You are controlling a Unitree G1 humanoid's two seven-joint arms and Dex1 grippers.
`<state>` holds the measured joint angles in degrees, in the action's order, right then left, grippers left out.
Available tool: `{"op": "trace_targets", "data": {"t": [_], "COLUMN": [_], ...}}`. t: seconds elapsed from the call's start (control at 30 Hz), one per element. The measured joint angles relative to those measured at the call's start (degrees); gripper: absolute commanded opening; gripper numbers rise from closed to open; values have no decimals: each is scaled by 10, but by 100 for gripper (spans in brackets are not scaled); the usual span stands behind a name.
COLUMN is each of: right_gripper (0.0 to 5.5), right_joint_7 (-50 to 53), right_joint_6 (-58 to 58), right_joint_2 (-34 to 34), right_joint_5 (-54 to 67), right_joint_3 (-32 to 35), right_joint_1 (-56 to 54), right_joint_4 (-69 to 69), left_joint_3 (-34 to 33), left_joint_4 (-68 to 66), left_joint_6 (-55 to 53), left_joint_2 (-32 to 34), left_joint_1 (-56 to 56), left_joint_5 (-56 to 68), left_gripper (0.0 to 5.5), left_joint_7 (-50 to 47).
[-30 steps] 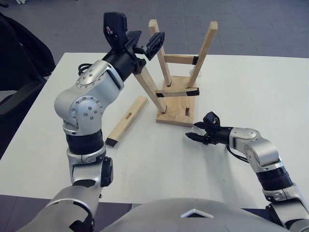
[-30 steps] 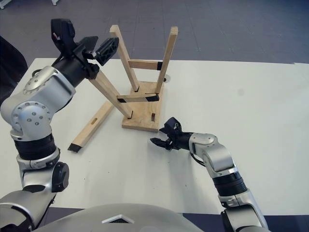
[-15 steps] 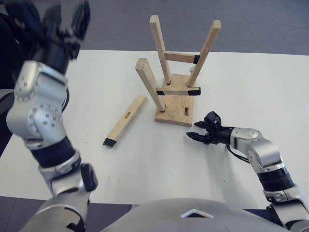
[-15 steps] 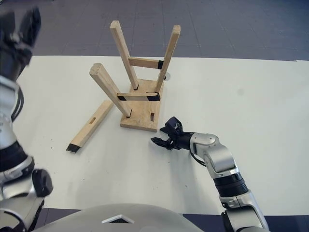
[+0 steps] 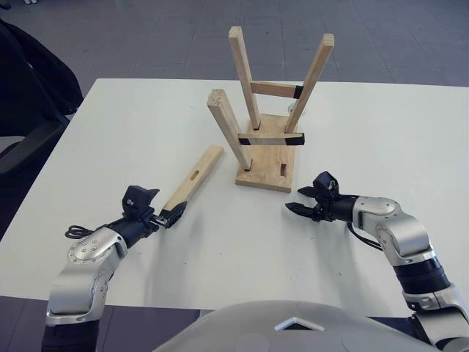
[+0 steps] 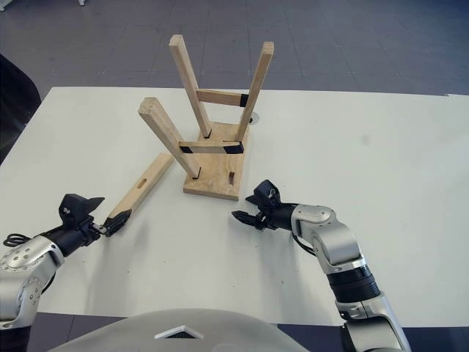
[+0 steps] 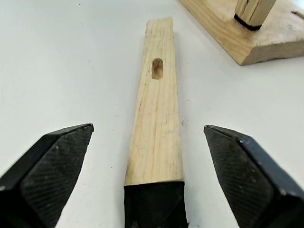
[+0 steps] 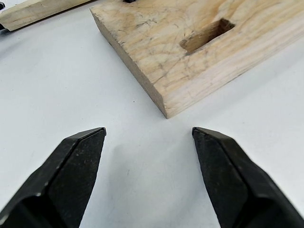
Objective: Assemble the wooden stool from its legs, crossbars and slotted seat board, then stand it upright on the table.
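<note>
Seat board (image 5: 258,174) lies flat on the tabletop (image 5: 381,147), behind centre. Three legs rise from it: two at the far side (image 5: 243,77) (image 5: 310,81), one at the near left (image 5: 229,136), leaning left. One crossbar (image 5: 272,89) joins the far pair; a second (image 5: 267,138) lies lower, in front of it. Loose leg (image 5: 194,178) lies flat left of the board, apart from it. Its near end sits between the spread fingers of the left tool (image 5: 173,215). Right tool (image 5: 297,201) sits just before the board's near right corner, not touching.

I'm looking into a lab or office room: white table (image 5: 381,125), grey tiled floor (image 5: 146,37) running along top, black chair (image 5: 29,95) sitting upper left.
</note>
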<state>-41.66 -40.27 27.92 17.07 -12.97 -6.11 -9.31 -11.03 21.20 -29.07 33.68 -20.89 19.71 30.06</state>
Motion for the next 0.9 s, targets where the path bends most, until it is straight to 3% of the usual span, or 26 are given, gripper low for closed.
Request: {"op": "trace_targets", "data": {"t": [0.07,0.5,0.67,0.77,0.9], "right_gripper": [336,336,336,336,336], "right_joint_7": [0,0,0,5,8], "right_joint_6": [0,-1,-2,-10,-29], "right_joint_2": [0,0,0,0,31], "right_joint_5": [0,0,0,4,24], "right_joint_3": [0,0,1,20,93], "right_joint_1": [0,0,0,0,-10], "right_joint_4": [0,-1,-1,-2,-6], "left_joint_3": [5,25,28,-10,-125], "left_joint_4": [-10,-53,-63,-83,-99], "left_joint_6": [5,-22,-31,-8,81], "left_joint_2": [0,-19,-17,-28,-62], "left_joint_1": [0,31,51,95,232], "left_joint_5": [-6,2,-9,-8,46], "left_gripper": [432,213,204,204,204], "left_joint_7": [5,7,4,-27,-91]}}
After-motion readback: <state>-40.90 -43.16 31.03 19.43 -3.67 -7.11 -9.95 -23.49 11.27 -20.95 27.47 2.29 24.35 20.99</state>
